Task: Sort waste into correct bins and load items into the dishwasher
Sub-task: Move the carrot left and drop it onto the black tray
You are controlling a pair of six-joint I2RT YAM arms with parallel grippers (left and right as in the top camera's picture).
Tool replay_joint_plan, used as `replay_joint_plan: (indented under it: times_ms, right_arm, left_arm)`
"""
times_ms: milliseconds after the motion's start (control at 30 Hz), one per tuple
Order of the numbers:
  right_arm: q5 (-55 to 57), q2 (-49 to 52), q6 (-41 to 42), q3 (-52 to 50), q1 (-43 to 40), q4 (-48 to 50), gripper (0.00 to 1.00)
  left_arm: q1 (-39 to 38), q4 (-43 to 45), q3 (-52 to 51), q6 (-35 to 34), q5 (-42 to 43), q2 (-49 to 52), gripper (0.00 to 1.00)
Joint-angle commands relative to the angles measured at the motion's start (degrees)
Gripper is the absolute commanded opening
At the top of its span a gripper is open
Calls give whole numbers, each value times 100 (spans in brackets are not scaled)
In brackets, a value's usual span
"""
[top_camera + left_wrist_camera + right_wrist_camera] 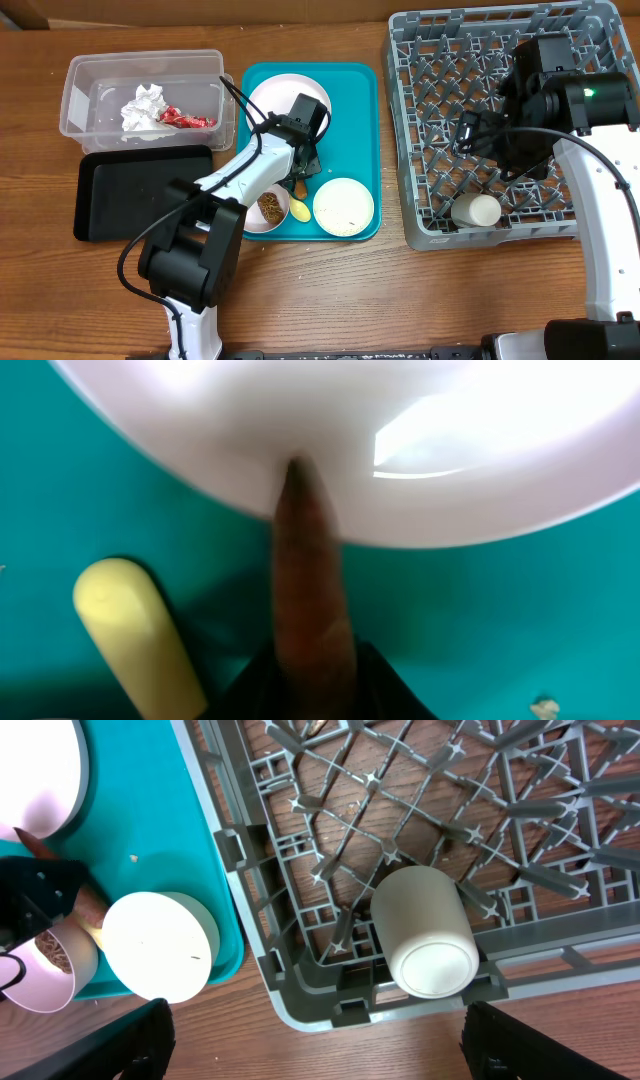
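Note:
My left gripper (302,172) is low over the teal tray (362,90) and shut on the orange-brown carrot stick (310,580). The stick's tip touches the rim of the white plate (400,450). The yellow spoon (140,630) lies just left of it. One small bowl (268,210) holds the brown food lump. The other bowl (343,205) sits upright. The napkin (143,105) and red wrapper (185,120) lie in the clear tub (75,95). My right gripper (320,1055) is open above the grey rack (420,200), where the white cup (425,930) lies on its side.
The black tray (140,195) sits in front of the clear tub, left of the teal tray. A white rice grain (545,708) lies on the teal tray. Bare wooden table shows in front of the trays and the rack.

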Motion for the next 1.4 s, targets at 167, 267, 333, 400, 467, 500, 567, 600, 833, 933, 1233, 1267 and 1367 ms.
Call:
replay_joint_plan:
  times_ms: [167,267,333,400,467,500,567,600,833,933,1233,1267,1367]
  right_arm:
    - [7,-57,-39,7,39,13,94]
    - [7,-57,-42,7,39,15,94]
    - [9,-57,-42,7,39,37,94]
    - [7,-57,-103,7,39,35,94]
    - [7,-57,-149,7,39,35,94]
    - [7,-57,-151,7,39,48,94]
    - [4,-57,-149,7,39,81,94]
    - [4,-57,-151,7,39,101,94]
    - [-15,-57,-146,7,39,116,94]
    - [-15,-57,-146,7,39,153,94]
    - [-15,-57,-146,7,55,160,94]
    - [-15,-57,-146,7,55,160,94]
    - [-15,-57,-146,7,55,166,94]
  left_arm:
    - [33,-850,1003,573,382,109,4]
    - [33,-2203,2417,894,407,109,4]
    - [94,-2994,3373,1239,243,107,4]
    - [229,-3633,4028,1246,42,107,4]
    - [595,-4531,4907,1224,-35,105,4]
    - [861,-5010,5348,1224,-50,105,4]
    - [1414,-5840,6059,1224,-48,105,4]
    - [1714,-5912,6247,1565,129,50,4]
    - [3174,-5910,4802,1742,260,-1386,4]
    - [3672,-5810,3510,330,-713,-2009,4]
    - [4019,-3416,223,-2627,-723,-2061,4]
    - [4024,-2717,-291,-2728,-638,-2024,4]
    - [4024,-1532,-1071,-2750,-420,-2006,4]
